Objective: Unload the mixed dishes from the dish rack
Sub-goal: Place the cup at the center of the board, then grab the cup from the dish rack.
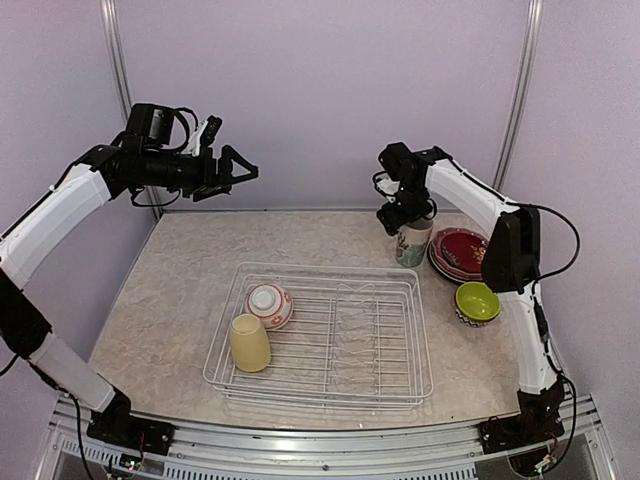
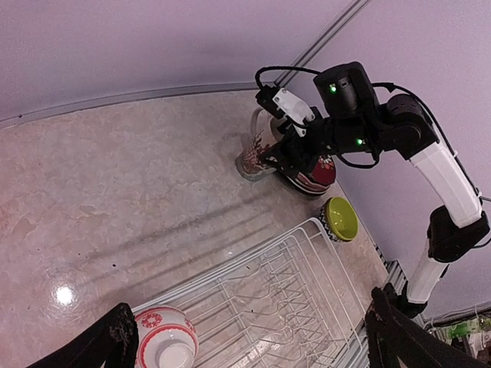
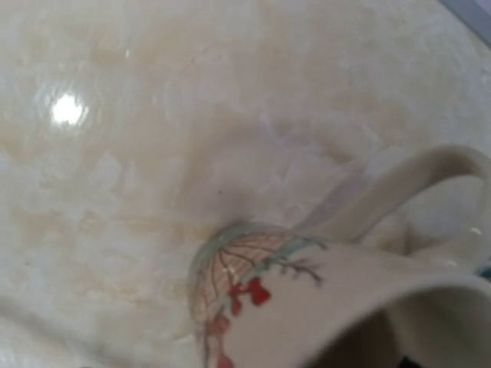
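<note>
the pale marbled table (image 1: pixel 170 270) carries the wire dish rack (image 1: pixel 350 340) at its centre. the rack's right half is bare grid; two dishes sit in its left part. outside the rack, at about 2 o'clock from it, lies a stack of plates (image 1: pixel 462 250) with a maroon one on top. just left of the stack, at 1 o'clock from the rack, the tall floral cup (image 1: pixel 414 245) stands upright on the table, touching or nearly touching the plates.

the right gripper (image 1: pixel 403 218) sits at the cup's rim – its jaws are opening, letting go of the cup; the wrist view shows only the cup's handle and painted side. the left gripper (image 1: pixel 238 180) hangs in the air at 10 o'clock, jaws spread wide, holding nothing.

in the rack, the pale yellow mug (image 1: pixel 250 343) stands mouth down at 8 o'clock, and the red-patterned bowl (image 1: pixel 268 305) lies inverted just behind it. the lime-green bowl (image 1: pixel 478 301) rests upright on the table at 3 o'clock – near the plates.
</note>
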`<action>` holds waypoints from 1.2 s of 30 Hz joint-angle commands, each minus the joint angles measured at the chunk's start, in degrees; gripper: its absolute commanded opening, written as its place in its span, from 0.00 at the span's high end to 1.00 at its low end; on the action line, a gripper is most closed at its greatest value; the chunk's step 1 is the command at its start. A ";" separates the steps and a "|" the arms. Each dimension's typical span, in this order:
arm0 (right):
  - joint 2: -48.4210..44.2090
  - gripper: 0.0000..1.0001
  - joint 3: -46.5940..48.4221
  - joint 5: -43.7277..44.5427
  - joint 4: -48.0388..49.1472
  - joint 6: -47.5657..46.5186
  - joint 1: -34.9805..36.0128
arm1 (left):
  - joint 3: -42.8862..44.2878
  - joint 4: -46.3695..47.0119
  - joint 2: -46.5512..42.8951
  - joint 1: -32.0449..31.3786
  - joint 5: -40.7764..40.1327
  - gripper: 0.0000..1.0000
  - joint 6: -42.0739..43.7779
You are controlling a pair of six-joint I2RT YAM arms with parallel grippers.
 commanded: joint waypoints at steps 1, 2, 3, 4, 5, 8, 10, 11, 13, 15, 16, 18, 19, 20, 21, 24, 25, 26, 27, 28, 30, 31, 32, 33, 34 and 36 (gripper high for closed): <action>-5.90 0.15 1.52 1.07 -0.95 0.16 0.24 | -0.75 -1.08 0.79 -0.29 0.58 0.01 -0.07; -6.94 0.14 1.36 1.81 -0.97 0.46 0.51 | -0.75 -1.03 0.86 -0.29 0.54 0.01 -0.15; -8.21 0.14 1.12 2.41 -0.98 0.66 0.90 | -0.75 -1.02 0.88 -0.41 0.48 0.01 -0.16; -9.98 0.13 0.73 3.21 -0.79 1.01 1.35 | -0.83 -1.02 0.95 -0.44 0.44 0.01 -0.16; -11.52 0.12 -0.53 4.28 -0.38 1.40 1.97 | -0.84 -1.02 1.21 -0.58 0.49 0.01 -0.24; -18.73 0.12 -9.00 6.79 3.88 2.96 4.05 | -0.84 -0.99 1.77 -1.16 0.41 0.01 -0.25; -24.99 0.12 -18.12 6.98 9.51 4.90 5.55 | -0.80 -1.00 2.55 -1.37 0.43 0.01 -0.38; -28.30 0.11 -22.99 6.59 12.51 5.40 6.21 | -0.71 -1.01 3.05 -1.53 0.57 0.01 -0.40; -34.37 0.11 -31.50 5.67 18.10 6.02 7.51 | -0.04 -1.88 4.11 -2.02 0.29 0.01 -0.09; -39.73 0.10 -37.92 4.34 22.33 6.52 8.56 | 1.50 -4.07 5.43 -3.55 -1.91 0.01 1.52; -42.17 0.09 -40.59 3.45 23.71 6.69 8.95 | 2.73 -6.12 6.49 -4.56 -3.61 0.01 2.79; -46.80 0.09 -44.98 1.74 25.85 7.14 9.54 | 5.58 -10.87 8.18 -6.59 -6.48 0.01 4.43; -49.91 0.08 -47.04 1.01 27.40 7.46 9.71 | 6.69 -13.10 9.00 -7.50 -7.40 0.01 4.57; -52.15 0.08 -50.07 0.16 28.71 7.84 9.80 | 7.05 -14.69 9.26 -8.44 -8.00 0.01 4.38; -54.79 0.07 -52.71 -0.65 30.17 8.17 9.82 | 6.75 -15.84 9.26 -9.28 -8.77 0.01 3.77; -61.98 0.04 -60.95 -3.25 35.46 9.30 9.84 | 4.06 -17.96 7.60 -12.17 -13.89 0.01 -0.54; -63.90 0.03 -63.28 -3.83 36.83 9.68 9.84 | 3.07 -18.46 6.93 -13.35 -16.11 0.01 -2.54; -65.71 0.03 -65.58 -4.12 37.98 10.01 9.84 | 2.20 -19.29 6.03 -14.46 -18.36 0.01 -4.75; -67.15 0.02 -67.54 -4.24 38.94 10.38 9.80 | 1.36 -20.10 5.62 -15.86 -20.47 0.01 -7.17; -68.28 0.02 -69.02 -4.41 39.59 10.50 9.84 | 0.50 -20.81 5.13 -16.93 -22.37 0.01 -9.57; -69.92 0.02 -71.49 -4.35 40.46 10.45 9.84 | -1.44 -21.90 4.48 -18.90 -25.54 0.01 -15.36; -70.45 0.02 -72.33 -4.23 40.64 10.31 9.83 | -2.37 -22.13 4.27 -19.77 -26.31 0.01 -18.16; -70.70 0.02 -72.90 -3.87 40.69 10.12 9.81 | -3.17 -22.48 4.17 -20.54 -27.13 0.01 -21.19; -70.79 0.02 -73.32 -3.59 40.63 9.82 9.84 | -3.65 -23.01 4.18 -21.37 -27.69 0.01 -23.85; -70.80 0.02 -73.67 -3.37 40.59 9.41 9.84 | -3.64 -24.10 4.39 -22.22 -28.72 0.01 -26.20; -70.90 0.02 -74.20 -3.17 40.55 8.85 9.84 | -2.35 -27.84 5.29 -24.14 -33.35 0.01 -31.10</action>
